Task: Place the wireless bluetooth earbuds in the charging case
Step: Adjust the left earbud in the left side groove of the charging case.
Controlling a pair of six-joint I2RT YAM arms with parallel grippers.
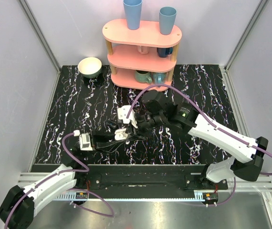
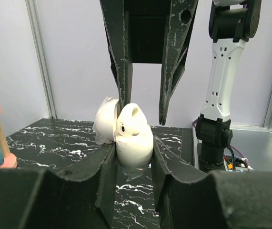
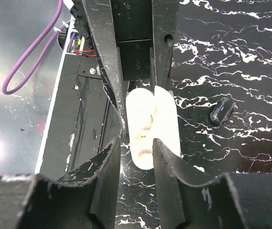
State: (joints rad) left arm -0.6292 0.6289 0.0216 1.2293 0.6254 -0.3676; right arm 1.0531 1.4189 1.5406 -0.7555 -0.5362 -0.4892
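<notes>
Left gripper (image 2: 133,151) jaws pinch charging case (image 2: 136,140) low on its sides; right gripper (image 2: 144,120) jaws part-open just above. Case likely light, rigid, glossy-slippery: grip flat sides.

The charging case (image 2: 135,143), a glossy white pebble, stood upright, clamped low on its sides between the fingers of the left hand (image 2: 135,149). Its lid hung open to one side. One white earbud (image 2: 134,114) appeared seated at the top, an oval opening showing.
</notes>
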